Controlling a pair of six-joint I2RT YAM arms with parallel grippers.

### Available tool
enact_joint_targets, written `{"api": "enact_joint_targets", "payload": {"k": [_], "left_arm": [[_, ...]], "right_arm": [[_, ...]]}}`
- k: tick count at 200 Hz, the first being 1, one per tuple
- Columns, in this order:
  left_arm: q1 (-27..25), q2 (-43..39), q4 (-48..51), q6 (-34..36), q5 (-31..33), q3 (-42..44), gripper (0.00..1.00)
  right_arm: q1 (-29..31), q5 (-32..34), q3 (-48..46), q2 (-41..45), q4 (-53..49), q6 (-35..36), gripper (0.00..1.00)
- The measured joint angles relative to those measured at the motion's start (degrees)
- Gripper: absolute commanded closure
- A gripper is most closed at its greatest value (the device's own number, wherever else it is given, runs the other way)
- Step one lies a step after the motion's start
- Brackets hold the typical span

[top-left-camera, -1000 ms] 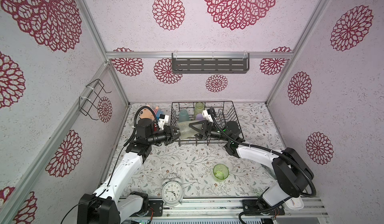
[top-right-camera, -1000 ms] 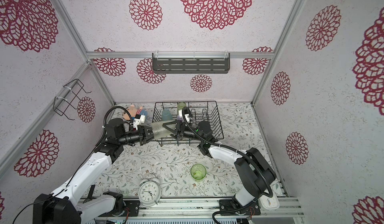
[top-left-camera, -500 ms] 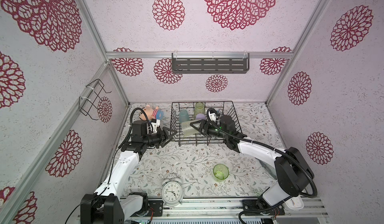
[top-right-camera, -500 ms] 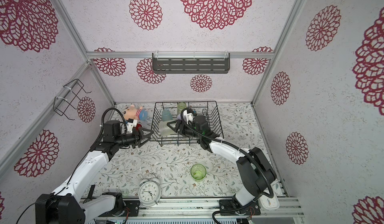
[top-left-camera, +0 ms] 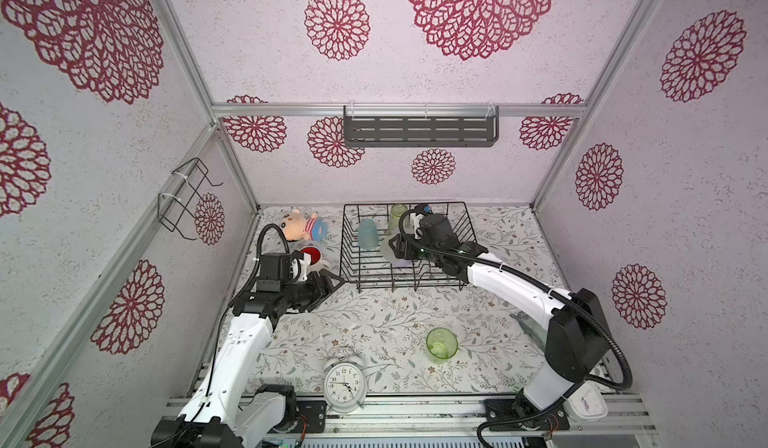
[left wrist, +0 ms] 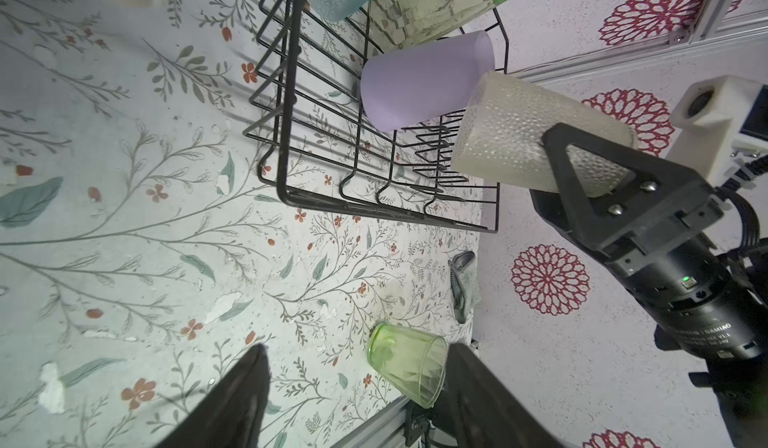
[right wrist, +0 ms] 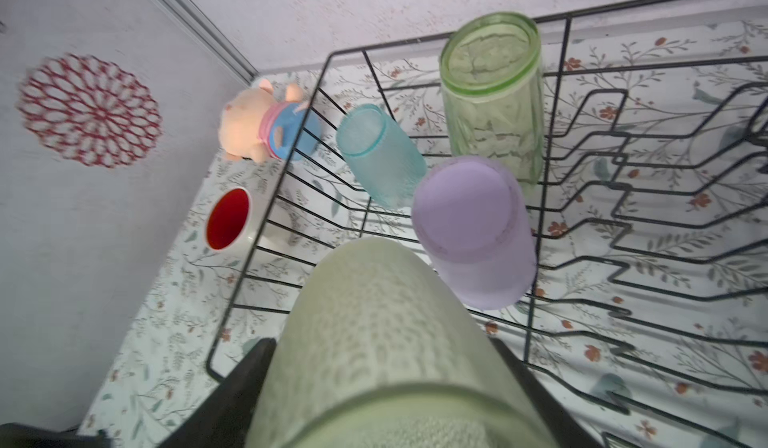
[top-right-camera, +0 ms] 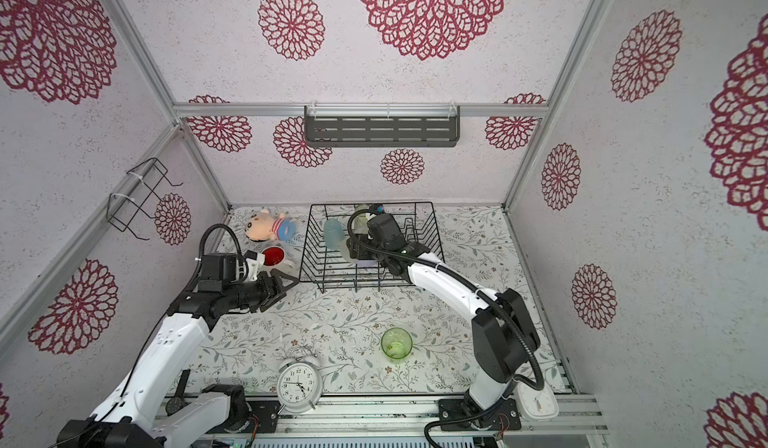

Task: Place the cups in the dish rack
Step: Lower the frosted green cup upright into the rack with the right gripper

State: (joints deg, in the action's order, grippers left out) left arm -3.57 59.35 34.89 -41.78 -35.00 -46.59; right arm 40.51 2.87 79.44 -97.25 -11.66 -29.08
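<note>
**Over the dish rack [top-left-camera: 365, 267], a pale yellow-green tumbler [left wrist: 511, 130] held ready**

The right pincer [right wrist: 380, 367] clamps this tumbler by its sides above the rack's middle. The tumbler is frosted with small bumps. Its long axis runs straight out along the pincer, slanting downward, rim forward and closed base toward the wrist. The lilac tumbler [right wrist: 469, 226] stands mouth-down just beside it. I think the coming move must tip the base upward and lower it there. The left pincer [top-left-camera: 336, 288] gapes wide and empty outside the rack's corner, near the white mug [top-left-camera: 311, 255].
</note>
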Motion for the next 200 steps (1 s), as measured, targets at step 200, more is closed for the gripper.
{"api": "enact_joint_targets", "payload": {"k": [200], "left_arm": [[0.0, -3.7, -0.8, 1.2, 1.3, 1.4, 0.25]], "right_arm": [[5.0, 16.9, 17.7, -17.2, -24.9, 7.6, 0.29]]}}
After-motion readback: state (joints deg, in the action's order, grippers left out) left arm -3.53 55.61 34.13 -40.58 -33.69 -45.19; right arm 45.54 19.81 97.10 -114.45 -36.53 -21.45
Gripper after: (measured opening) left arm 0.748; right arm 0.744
